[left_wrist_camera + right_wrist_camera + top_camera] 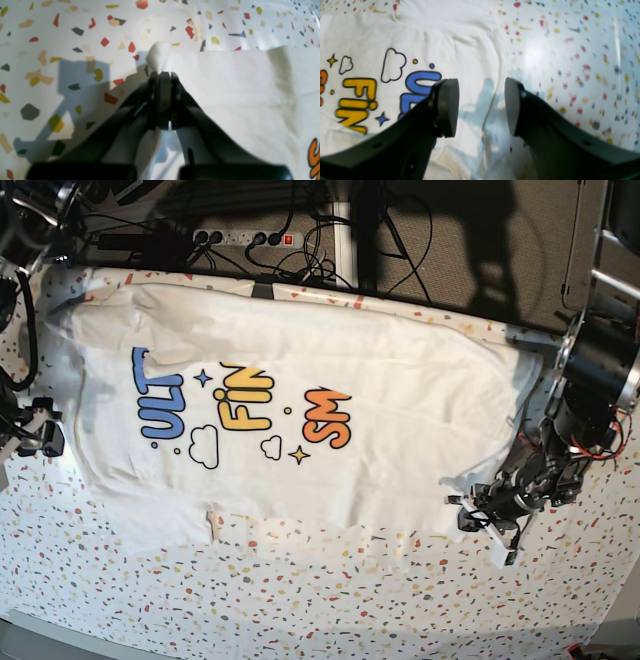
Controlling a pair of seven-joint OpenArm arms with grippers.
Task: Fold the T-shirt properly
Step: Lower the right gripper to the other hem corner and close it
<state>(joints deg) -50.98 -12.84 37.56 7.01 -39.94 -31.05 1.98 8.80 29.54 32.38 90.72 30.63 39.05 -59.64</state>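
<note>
Two arms flank the T-shirt [300,415], which lies spread print-up across the speckled desk [300,600], and only the folding of the far side looks done yet. Going left to right in the base view with the shirt as landmark: off its left edge, beside the blue lettering, sits the right gripper [40,438], whose jaws stand wide apart with nothing between them; the right wrist view shows them hovering over the shirt's border where cloth meets desk. Across the middle the shirt is mostly flat, the blue, yellow and orange words readable, with some wrinkles and one sleeve flap lying below the body near the lower left. At the shirt's lower right corner is the left gripper [478,508], its jaws pinched tight on a peak of white cloth, plain in the left wrist view, where fabric bunches up just past the tips. So, in my judgement, one corner has only been seized: the far side is folded in, every other fold is still to come, and the right side has yet to take hold.
</note>
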